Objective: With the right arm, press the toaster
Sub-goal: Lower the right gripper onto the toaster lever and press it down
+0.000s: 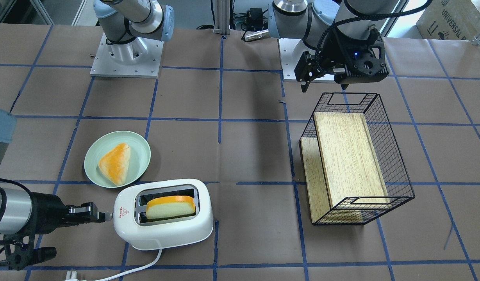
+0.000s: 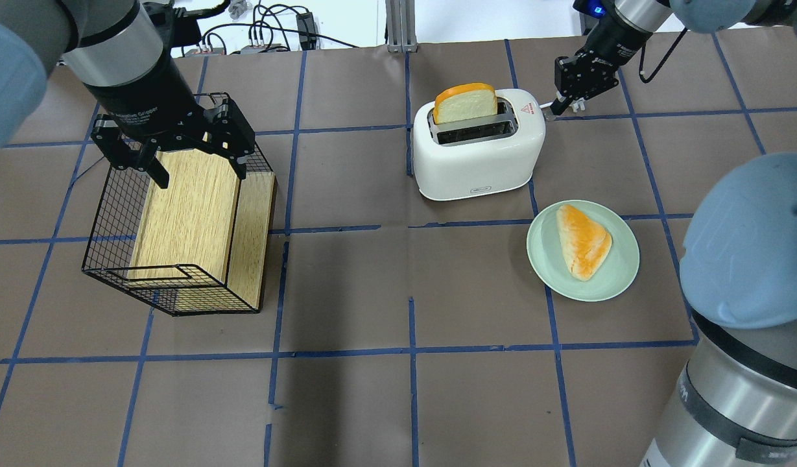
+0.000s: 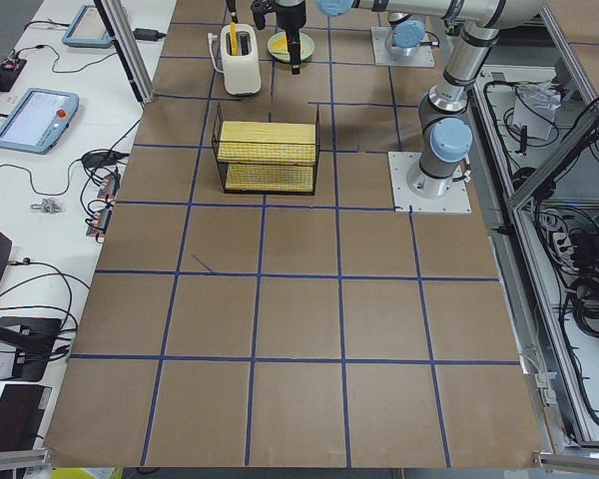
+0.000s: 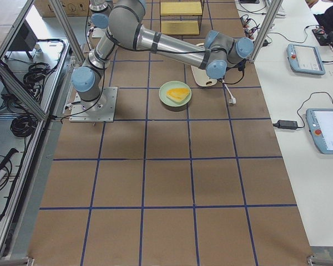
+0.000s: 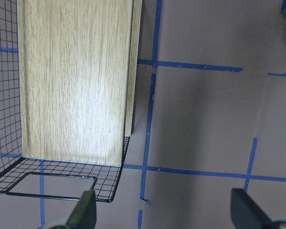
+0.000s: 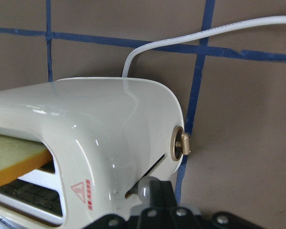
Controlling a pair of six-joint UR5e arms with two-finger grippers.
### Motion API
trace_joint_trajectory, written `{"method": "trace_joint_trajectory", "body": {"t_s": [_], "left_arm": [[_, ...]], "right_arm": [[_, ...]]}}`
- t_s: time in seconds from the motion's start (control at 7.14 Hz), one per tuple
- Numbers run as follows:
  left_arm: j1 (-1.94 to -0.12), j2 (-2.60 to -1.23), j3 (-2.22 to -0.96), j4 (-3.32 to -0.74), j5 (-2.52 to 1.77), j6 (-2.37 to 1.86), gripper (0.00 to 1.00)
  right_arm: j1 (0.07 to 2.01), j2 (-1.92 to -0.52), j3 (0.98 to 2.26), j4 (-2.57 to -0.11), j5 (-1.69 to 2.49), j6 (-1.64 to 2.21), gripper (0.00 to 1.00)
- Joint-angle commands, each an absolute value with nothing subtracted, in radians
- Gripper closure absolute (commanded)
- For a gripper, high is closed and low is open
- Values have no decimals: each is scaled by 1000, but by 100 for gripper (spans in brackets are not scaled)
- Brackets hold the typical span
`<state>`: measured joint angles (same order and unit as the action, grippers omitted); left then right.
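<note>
The white toaster [image 1: 163,212] stands near the table's far edge and also shows in the overhead view [image 2: 479,146]. A slice of toast [image 1: 170,207] stands high in one slot. My right gripper [image 1: 103,216] is shut, level with the toaster's sticker end, its tip at the lever. In the right wrist view the closed fingers [image 6: 159,202] sit just under the small clear lever knob [image 6: 144,187], touching or nearly touching it. My left gripper [image 2: 178,159] is open and empty above the black wire basket [image 2: 178,220].
A green plate [image 1: 140,152] with a bread triangle [image 1: 115,163] lies beside the toaster on the robot's side. The toaster's white cord [image 1: 142,265] trails toward the table edge. The wire basket [image 1: 396,164] holds two wooden boards [image 1: 347,156].
</note>
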<state>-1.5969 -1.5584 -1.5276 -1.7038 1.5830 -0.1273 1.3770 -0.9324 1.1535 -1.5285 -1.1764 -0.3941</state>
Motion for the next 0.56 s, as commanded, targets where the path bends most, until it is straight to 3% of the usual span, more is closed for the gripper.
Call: {"method": "trace_joint_trajectory", "body": {"t_s": [0.0, 0.42], "left_arm": [[-1597, -1559, -1526, -1703, 1583, -127, 0], [-1597, -1559, -1528, -1703, 1583, -127, 0]], "right_arm": [[1379, -916, 1154, -1528, -1175, -394, 96], [1378, -897, 1154, -1528, -1173, -399, 96]]}}
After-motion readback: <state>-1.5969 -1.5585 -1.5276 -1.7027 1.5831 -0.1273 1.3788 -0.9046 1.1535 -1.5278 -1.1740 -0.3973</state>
